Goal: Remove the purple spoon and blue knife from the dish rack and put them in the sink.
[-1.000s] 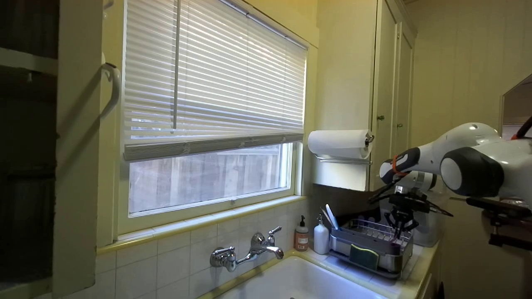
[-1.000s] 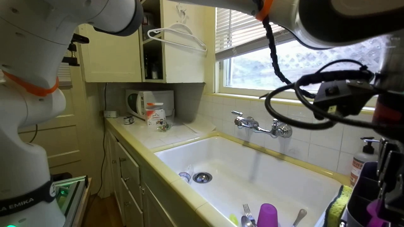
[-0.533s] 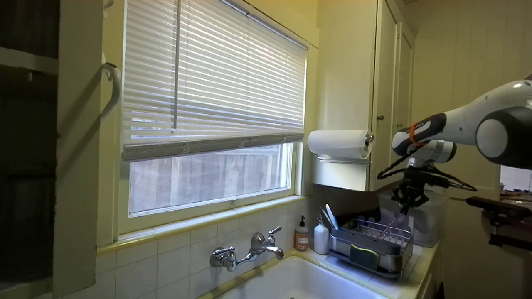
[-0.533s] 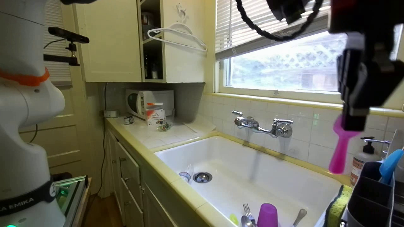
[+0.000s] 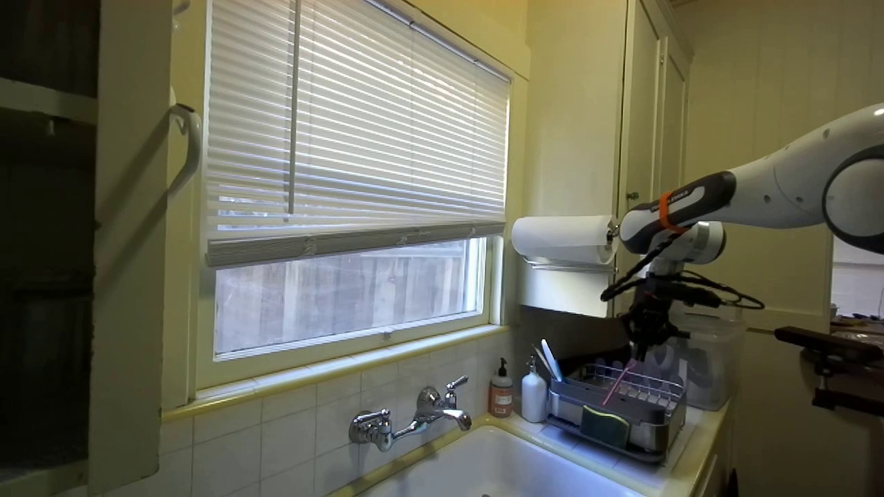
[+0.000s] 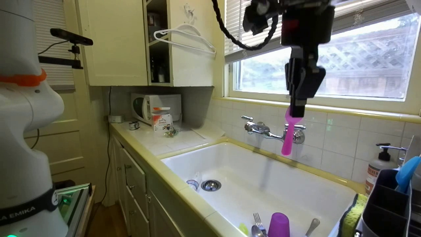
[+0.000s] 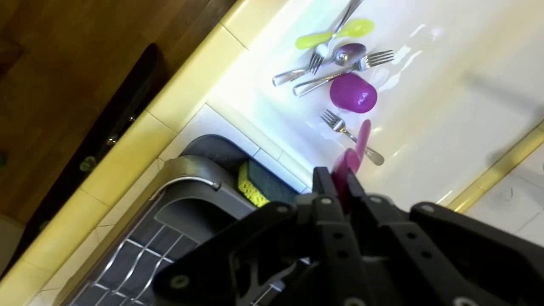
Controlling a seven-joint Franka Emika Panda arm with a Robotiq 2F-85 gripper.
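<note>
I see the sink (image 6: 296,187) first, and the dish rack (image 5: 646,413) on the counter (image 7: 208,124) beside it. My gripper (image 7: 337,173) is pinched in to the thickness of the purple spoon (image 6: 288,140), holding its bowl end in the air, clear of the rack. The spoon's long axis runs steeply, its handle pointing down at a slant. The blue knife (image 6: 407,172) leans in the rack, blue end up.

The dish rack (image 5: 644,412) stands beside the sink (image 6: 250,177), where forks (image 7: 338,124) lie
</note>
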